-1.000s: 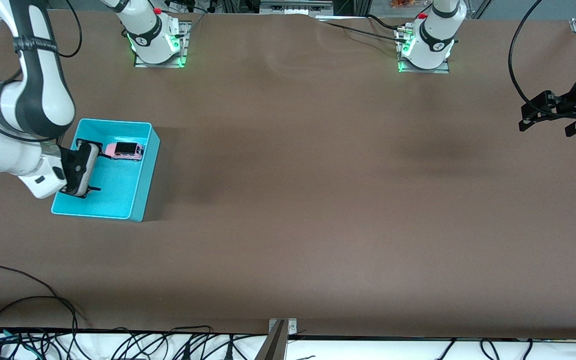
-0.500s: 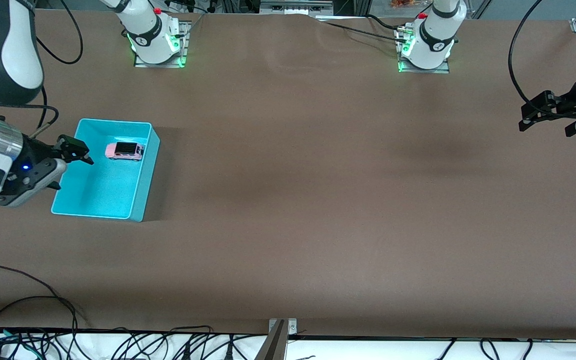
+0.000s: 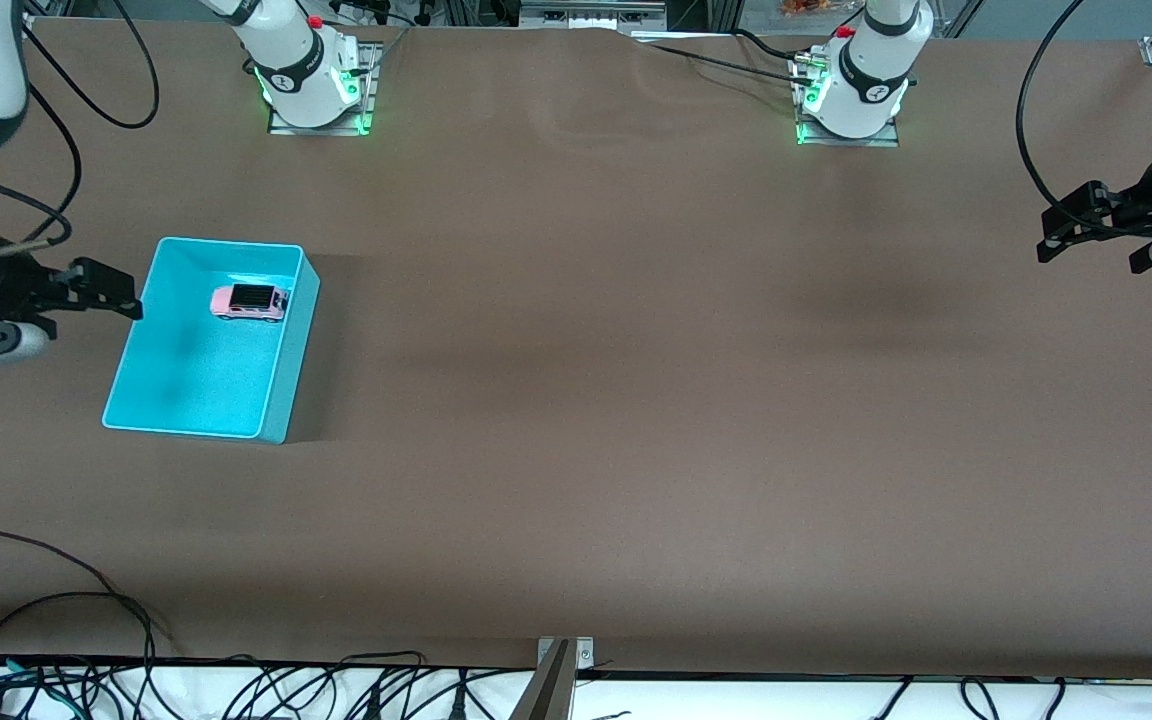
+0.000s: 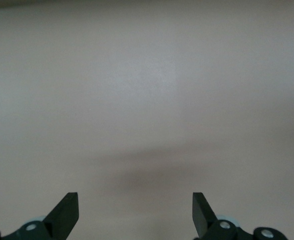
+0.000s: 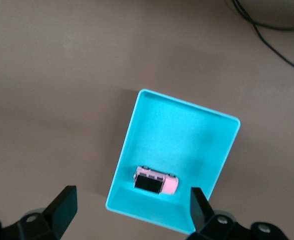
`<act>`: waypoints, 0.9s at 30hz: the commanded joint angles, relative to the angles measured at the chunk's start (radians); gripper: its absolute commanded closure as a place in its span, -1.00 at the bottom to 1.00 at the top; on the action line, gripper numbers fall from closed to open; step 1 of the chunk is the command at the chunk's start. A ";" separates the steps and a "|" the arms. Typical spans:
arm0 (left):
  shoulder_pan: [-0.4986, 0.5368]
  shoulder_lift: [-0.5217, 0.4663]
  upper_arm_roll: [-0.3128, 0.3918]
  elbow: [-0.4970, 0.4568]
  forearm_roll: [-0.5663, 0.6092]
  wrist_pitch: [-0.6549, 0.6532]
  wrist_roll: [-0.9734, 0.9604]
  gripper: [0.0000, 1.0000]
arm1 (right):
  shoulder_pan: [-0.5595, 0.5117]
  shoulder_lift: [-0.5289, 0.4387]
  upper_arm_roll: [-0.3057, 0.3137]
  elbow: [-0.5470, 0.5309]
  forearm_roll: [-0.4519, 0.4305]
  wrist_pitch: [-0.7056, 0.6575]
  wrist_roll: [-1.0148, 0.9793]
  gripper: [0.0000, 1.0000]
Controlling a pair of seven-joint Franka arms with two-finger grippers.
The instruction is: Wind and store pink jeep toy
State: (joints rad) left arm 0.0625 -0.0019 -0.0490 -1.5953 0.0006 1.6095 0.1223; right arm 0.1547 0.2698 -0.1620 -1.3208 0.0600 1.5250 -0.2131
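The pink jeep toy [image 3: 249, 301] lies on its wheels inside the cyan bin [image 3: 198, 385], in the part of the bin farther from the front camera. My right gripper [image 3: 86, 298] hangs open and empty over the bare table, just outside the bin's wall at the right arm's end. In the right wrist view the jeep [image 5: 156, 181] and the bin [image 5: 187, 140] sit below, between the spread fingers of the right gripper [image 5: 131, 206]. My left gripper [image 3: 1056, 238] waits open over the table at the left arm's end. The left wrist view shows the left gripper [image 4: 135, 207] over only tabletop.
The brown table [image 3: 636, 400] stretches wide between the bin and the left arm. Both arm bases [image 3: 311, 85] [image 3: 851, 95] stand along the edge farthest from the front camera. Loose black cables [image 3: 86, 600] and a metal bracket [image 3: 556, 668] line the nearest edge.
My right gripper has pulled back from over the bin and out past its wall toward the right arm's end. The jeep stays in the bin. The left arm has not moved.
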 commanded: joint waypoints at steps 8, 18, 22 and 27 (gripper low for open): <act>0.002 0.017 0.000 0.035 -0.022 -0.020 0.000 -1.00 | 0.025 -0.274 0.018 -0.219 -0.089 -0.088 0.170 -1.00; 0.000 0.017 0.001 0.035 -0.022 -0.020 0.000 -1.00 | 0.023 -0.457 0.010 -0.477 -0.091 0.083 0.169 -1.00; 0.002 0.017 0.000 0.035 -0.022 -0.020 0.000 -1.00 | 0.022 -0.417 0.010 -0.448 -0.091 0.115 0.166 -1.00; 0.000 0.017 0.000 0.035 -0.022 -0.020 0.000 -1.00 | 0.012 -0.342 0.010 -0.371 -0.088 0.138 0.163 -1.00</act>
State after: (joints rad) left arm 0.0625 -0.0018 -0.0492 -1.5953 0.0005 1.6095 0.1223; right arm 0.1714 -0.1357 -0.1539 -1.7496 -0.0096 1.6359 -0.0626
